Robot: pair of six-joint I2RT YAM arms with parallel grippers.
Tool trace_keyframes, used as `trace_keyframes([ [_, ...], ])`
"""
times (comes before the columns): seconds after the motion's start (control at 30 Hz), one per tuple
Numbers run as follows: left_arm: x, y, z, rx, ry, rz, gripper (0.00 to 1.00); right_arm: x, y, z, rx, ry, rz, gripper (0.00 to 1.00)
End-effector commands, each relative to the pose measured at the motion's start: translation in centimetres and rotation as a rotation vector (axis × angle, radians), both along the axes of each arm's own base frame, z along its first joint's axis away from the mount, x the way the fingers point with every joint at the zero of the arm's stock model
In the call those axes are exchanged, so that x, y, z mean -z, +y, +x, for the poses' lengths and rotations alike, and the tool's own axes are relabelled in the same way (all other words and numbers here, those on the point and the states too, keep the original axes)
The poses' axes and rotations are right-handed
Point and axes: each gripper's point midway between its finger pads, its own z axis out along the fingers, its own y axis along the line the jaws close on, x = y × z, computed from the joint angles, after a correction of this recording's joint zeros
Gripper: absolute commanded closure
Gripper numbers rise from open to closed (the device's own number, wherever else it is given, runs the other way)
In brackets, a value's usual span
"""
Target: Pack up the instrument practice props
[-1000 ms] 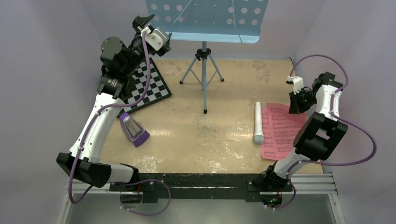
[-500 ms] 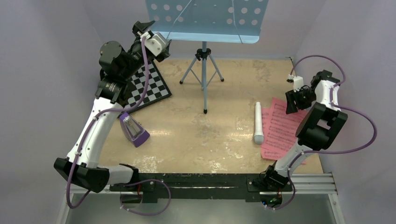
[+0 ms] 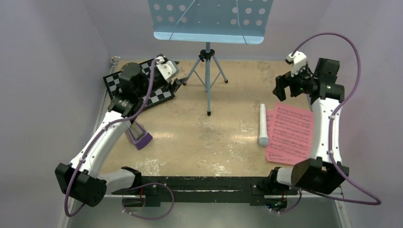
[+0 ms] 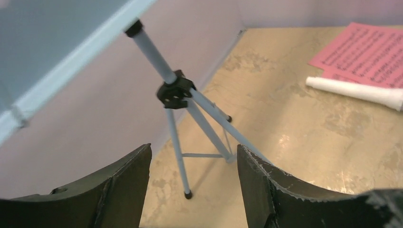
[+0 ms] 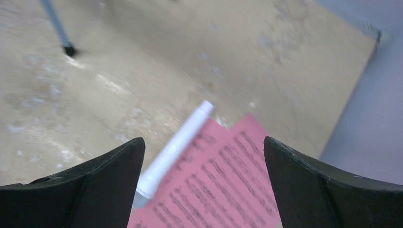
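I am holding my left gripper (image 4: 193,148) with its jaws parted and nothing between them, aimed at the tripod (image 4: 190,121) of the light-blue music stand (image 3: 209,19) from just beside the chessboard (image 3: 161,92). I am holding my right gripper (image 5: 203,140) with its jaws spread wide and empty, hovering above the far end of the pink sheet-music pages (image 3: 290,133). Task status: I am judging that 0 of the 4 props are packed. The music stand is standing upright at the far middle of the table (image 3: 214,147), with its perforated desk raised and its 3 legs spread. The white microphone (image 3: 263,124) is lying flat, touching the left edge of the pink pages on the right side of the table. The purple metronome (image 3: 139,137) is sitting on the left side, partly hidden under my left arm. No case, bag or box is showing in any view, so I cannot tell where the props are meant to go. Remaining work, as I am reading it: folding or collecting the stand, gathering the pages, and picking up the microphone and the metronome.
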Motion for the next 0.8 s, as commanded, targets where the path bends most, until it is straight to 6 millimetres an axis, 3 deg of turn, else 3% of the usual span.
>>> trace_keyframes([
  [0.0, 2.7, -2.5, 1.3, 0.026, -0.135, 0.076, 0.29, -6.0, 8.6, 0.1, -0.211, -0.224, 0.117, 0.01],
  [0.1, 4.1, -2.6, 3.9, -0.002, -0.217, 0.158, 0.30, -12.5, 11.2, 1.0, -0.209, -0.319, 0.243, 0.01],
  [0.17, 4.4, -2.9, 5.3, -0.008, -0.249, 0.166, 0.30, -15.7, 12.4, 2.1, -0.203, -0.313, 0.365, 0.01],
  [0.23, 5.6, -3.6, 6.6, 0.012, -0.217, 0.162, 0.33, -16.4, 13.8, 3.2, -0.253, -0.290, 0.414, 0.02],
  [0.37, 7.7, -5.6, 7.3, 0.081, -0.044, 0.084, 0.38, -11.8, 15.8, 4.4, -0.340, -0.268, 0.408, 0.04],
  [0.53, 11.0, -9.0, 6.0, 0.174, 0.148, -0.020, 0.47, -3.4, 16.0, 7.6, -0.243, -0.214, 0.473, 0.09],
  [0.6, 11.9, -9.9, 6.6, 0.132, 0.253, -0.061, 0.47, -0.6, 15.8, 8.8, -0.166, -0.147, 0.521, 0.11],
  [0.7, 12.4, -11.3, 8.2, 0.076, 0.331, -0.146, 0.39, 1.8, 18.1, 10.4, -0.177, -0.093, 0.583, 0.12],
  [0.77, 13.1, -12.2, 9.6, 0.037, 0.322, -0.165, 0.36, 2.3, 19.6, 12.4, -0.207, -0.089, 0.618, 0.12],
])
